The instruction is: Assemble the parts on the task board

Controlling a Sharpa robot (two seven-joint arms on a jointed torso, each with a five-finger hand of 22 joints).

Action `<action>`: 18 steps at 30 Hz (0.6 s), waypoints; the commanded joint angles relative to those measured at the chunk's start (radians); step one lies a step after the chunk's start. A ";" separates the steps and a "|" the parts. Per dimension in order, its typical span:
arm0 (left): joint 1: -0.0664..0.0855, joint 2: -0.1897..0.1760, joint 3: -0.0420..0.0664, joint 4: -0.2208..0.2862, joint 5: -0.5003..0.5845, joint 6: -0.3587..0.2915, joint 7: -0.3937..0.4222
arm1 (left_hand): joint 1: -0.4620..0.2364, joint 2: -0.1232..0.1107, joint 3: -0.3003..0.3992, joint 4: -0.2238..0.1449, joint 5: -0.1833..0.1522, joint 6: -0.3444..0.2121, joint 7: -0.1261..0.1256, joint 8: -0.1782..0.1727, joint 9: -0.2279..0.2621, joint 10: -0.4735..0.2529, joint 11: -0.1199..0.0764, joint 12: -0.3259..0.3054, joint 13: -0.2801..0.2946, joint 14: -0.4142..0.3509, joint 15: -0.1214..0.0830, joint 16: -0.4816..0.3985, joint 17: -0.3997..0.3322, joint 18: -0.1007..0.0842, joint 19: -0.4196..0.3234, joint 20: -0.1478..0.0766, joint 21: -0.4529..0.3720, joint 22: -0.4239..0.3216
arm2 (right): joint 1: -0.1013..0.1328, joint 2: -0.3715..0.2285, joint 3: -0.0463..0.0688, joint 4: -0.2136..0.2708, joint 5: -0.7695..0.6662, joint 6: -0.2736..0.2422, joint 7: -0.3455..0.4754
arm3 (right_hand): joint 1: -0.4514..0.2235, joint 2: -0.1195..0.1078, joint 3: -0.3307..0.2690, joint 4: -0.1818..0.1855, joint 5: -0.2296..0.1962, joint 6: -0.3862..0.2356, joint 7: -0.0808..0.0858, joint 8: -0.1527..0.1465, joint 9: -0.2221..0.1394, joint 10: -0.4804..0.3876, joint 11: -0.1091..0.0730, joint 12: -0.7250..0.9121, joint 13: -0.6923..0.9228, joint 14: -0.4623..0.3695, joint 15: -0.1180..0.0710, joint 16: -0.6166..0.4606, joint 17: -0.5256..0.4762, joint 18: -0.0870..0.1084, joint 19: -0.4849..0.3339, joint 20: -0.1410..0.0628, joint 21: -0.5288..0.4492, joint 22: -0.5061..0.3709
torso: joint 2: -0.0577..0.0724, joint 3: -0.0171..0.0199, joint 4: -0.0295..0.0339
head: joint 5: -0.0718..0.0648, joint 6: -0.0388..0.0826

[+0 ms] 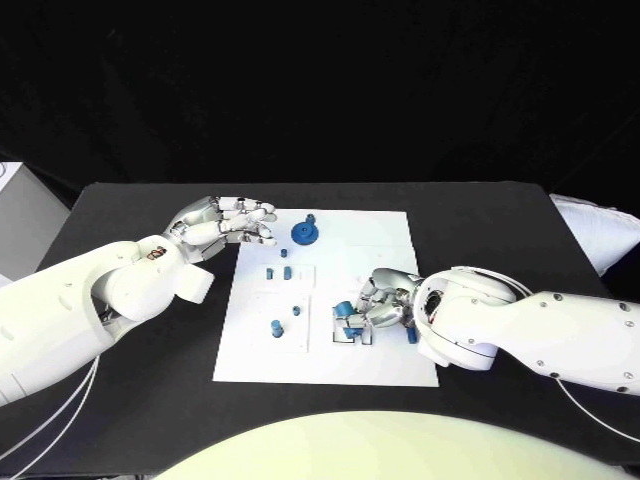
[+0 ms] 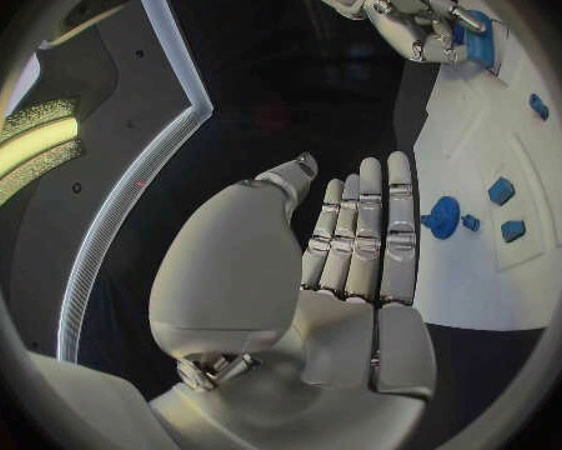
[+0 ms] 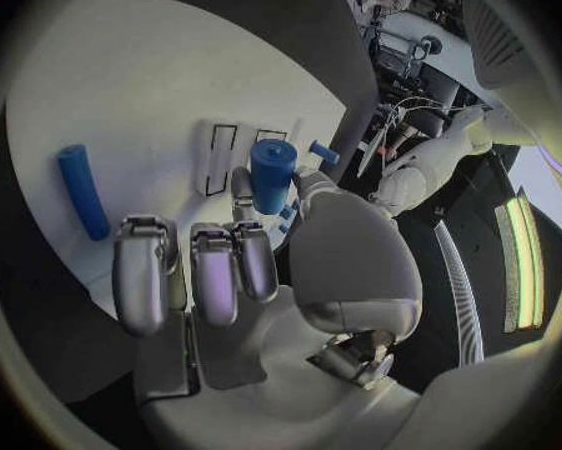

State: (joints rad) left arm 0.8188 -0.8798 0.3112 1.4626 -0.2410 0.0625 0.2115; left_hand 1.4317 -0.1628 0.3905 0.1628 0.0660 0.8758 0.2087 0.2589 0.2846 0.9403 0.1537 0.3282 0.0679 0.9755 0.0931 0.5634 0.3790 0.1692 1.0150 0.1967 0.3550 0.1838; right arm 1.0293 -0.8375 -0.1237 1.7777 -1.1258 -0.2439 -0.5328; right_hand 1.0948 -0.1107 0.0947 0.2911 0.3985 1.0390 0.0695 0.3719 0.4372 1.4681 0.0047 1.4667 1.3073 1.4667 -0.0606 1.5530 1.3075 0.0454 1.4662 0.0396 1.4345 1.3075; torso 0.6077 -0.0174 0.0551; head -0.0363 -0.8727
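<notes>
The white task board (image 1: pixel 392 365) lies in the middle of the black table. My right hand (image 1: pixel 382 300) rests over the board's right half and pinches a short blue cylinder (image 3: pixel 271 173) between thumb and finger, just above outlined slots (image 3: pixel 219 157). The same part (image 2: pixel 477 36) shows blue in that hand's fingers in the left wrist view. My left hand (image 1: pixel 227 225) hovers at the board's far left edge, fingers straight and together (image 2: pixel 362 235), holding nothing. A round blue gear-like part (image 1: pixel 304 233) stands beside it.
Small blue pegs (image 1: pixel 277 271) stand mid-board, and two more pieces (image 1: pixel 284 320) lie nearer the front left. A long blue rod (image 3: pixel 81 192) lies on the board by my right hand. Black table surrounds the board on all sides.
</notes>
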 commanded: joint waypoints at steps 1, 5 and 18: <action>-0.001 0.001 0.001 0.003 0.003 0.018 0.002 | -0.003 0.008 -0.002 0.006 0.005 0.004 0.002 -0.001 -0.001 -0.001 0.004 -0.006 0.002 -0.003 0.007 -0.005 0.002 0.012 0.006 0.000 -0.004 -0.002 | -0.002 0.006 -0.001 -0.004 -0.017 0.047 -0.006 | -0.007 -0.001 0.002 0.002 -0.005 0.006 0.002 -0.004 -0.001 0.035 -0.008 0.004 0.172 0.098 -0.008 0.006 0.238 -0.016 0.068 -0.004 0.005 0.186 | 0.001 -0.0004 0.0005 | 0.001 0.000; -0.001 0.001 0.001 0.003 0.003 0.019 0.002 | -0.003 0.008 -0.002 0.006 0.005 0.004 0.002 -0.001 -0.001 -0.001 0.004 -0.006 0.002 -0.003 0.007 -0.005 0.002 0.012 0.006 0.000 -0.004 -0.002 | -0.002 0.010 -0.002 -0.008 -0.025 0.046 -0.009 | -0.008 0.000 0.002 0.002 -0.008 0.006 0.002 -0.003 0.000 0.036 -0.008 0.005 0.172 0.098 -0.008 0.005 0.237 -0.016 0.067 -0.004 0.003 0.185 | 0.001 -0.0003 0.0009 | -0.001 0.000; -0.001 0.000 0.001 0.004 0.003 0.018 0.000 | -0.004 0.010 -0.002 0.007 0.005 0.005 0.003 -0.001 -0.001 -0.002 0.004 -0.006 0.002 -0.003 0.007 -0.006 0.003 0.012 0.006 0.000 -0.006 -0.002 | -0.003 0.019 -0.002 -0.013 -0.047 0.031 -0.010 | -0.101 0.000 -0.034 0.003 -0.045 0.002 0.002 0.006 0.005 0.033 -0.007 -0.003 0.170 0.097 -0.008 0.003 0.233 -0.014 0.066 -0.004 -0.005 0.182 | 0.001 -0.0002 0.0005 | 0.000 0.000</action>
State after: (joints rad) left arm 0.8188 -0.8813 0.3112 1.4632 -0.2410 0.0642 0.2089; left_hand 1.4318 -0.1628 0.3877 0.1656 0.0660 0.8758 0.2088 0.2588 0.2846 0.9403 0.1537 0.3282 0.0687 0.9755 0.0931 0.5634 0.3805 0.1692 1.0150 0.1967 0.3551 0.1827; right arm 1.0270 -0.8212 -0.1260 1.7636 -1.1550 -0.2203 -0.5443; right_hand 1.0010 -0.1071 0.0664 0.2946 0.3563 1.0455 0.0696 0.3752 0.4419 1.4680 0.0047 1.4667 1.3079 1.4667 -0.0607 1.5529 1.3074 0.0455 1.4662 0.0396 1.4344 1.3073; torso 0.6085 -0.0176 0.0558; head -0.0367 -0.8727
